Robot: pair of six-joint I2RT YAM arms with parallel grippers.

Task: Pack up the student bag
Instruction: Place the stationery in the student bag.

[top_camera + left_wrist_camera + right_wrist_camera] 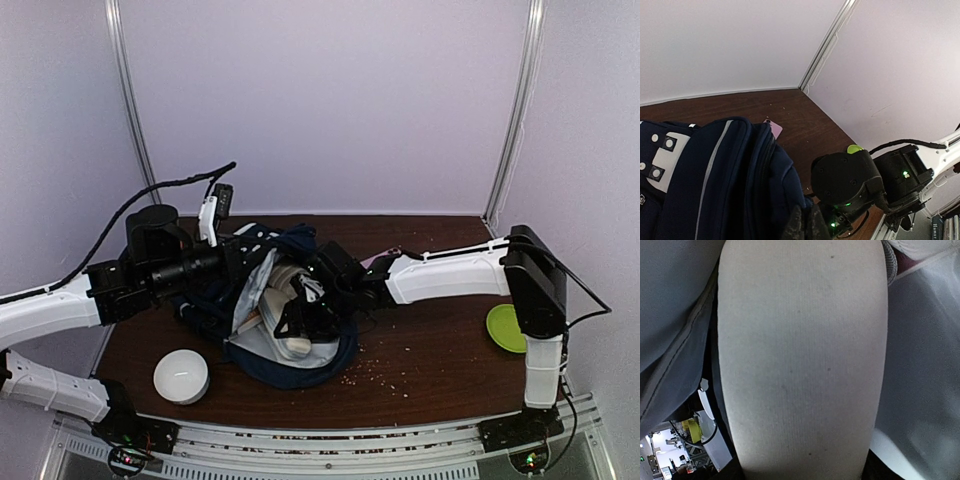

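The right gripper (300, 322) is down inside the open mouth of the student bag (292, 374), clamped across a white ribbed pouch (800, 365). In the wrist view the pouch fills the gap between the two dark fingertips (734, 473), with light grey lining on both sides. The right arm (445, 275) rises at the table's right edge, bends and stretches level leftward to the bag.

The left gripper (804, 226) is pinched tight on the navy fabric at the bag's upper left rim, its fingers nearly together. The left arm (50, 310) comes in from the left edge, wrist pointing right.

The bag lies in the middle of the dark wooden table (430, 375). White patches with dark studs (660, 156) mark its outer face.

A white round dish (181, 376) sits near the left front, a green disc (507, 328) at the right edge, and a small pink item (774, 129) just behind the bag.
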